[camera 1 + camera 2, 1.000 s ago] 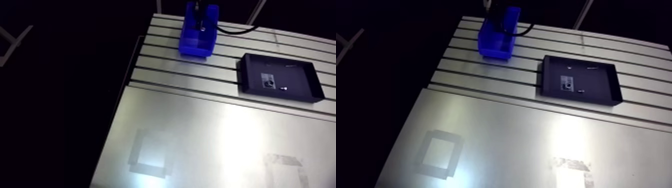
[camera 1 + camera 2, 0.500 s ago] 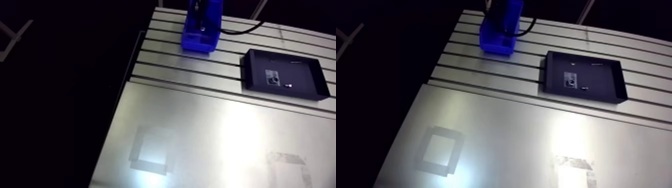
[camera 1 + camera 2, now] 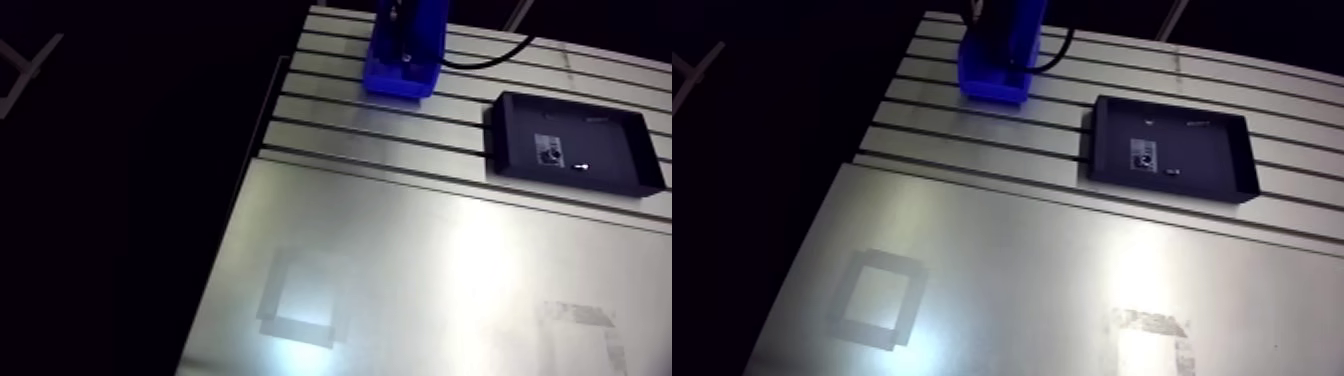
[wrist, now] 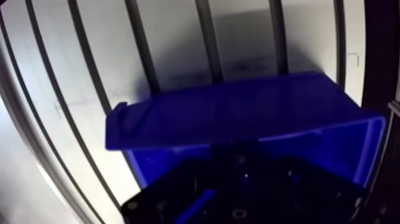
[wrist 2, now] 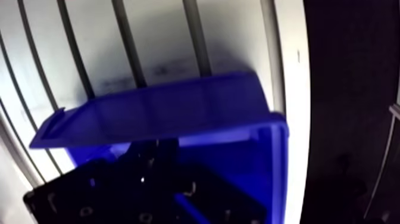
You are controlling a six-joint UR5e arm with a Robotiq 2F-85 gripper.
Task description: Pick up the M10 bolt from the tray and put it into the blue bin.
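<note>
Near the far left corner of the table (image 3: 420, 130), in the arm view, the blue bin (image 3: 398, 78) stands on the slotted part, close to the table's left edge. The dark wrist comes down into the bin from above and hides much of its inside. The black tray (image 3: 1172, 185) lies to the right on the same slotted part, well apart from the bin, with an open stretch of slots between them. In the tray a pale label (image 3: 1142, 155) shows, and just beside it a small bright piece (image 3: 578, 163), too small to name. Nearer the camera a broad smooth sheet (image 3: 1052, 260) carries two taped squares (image 3: 877, 297), one toward each side.

In the wrist view the pincer (image 4: 238, 184) sits low inside the bin, a dark mass against the blue walls. One of the bin's long side walls lies just ahead of it, with the table's slots beyond. Whether the pincer is apart, together or clamped on something, I cannot tell. The M10 bolt cannot be made out for certain, neither at the pincer nor in the bin.
</note>
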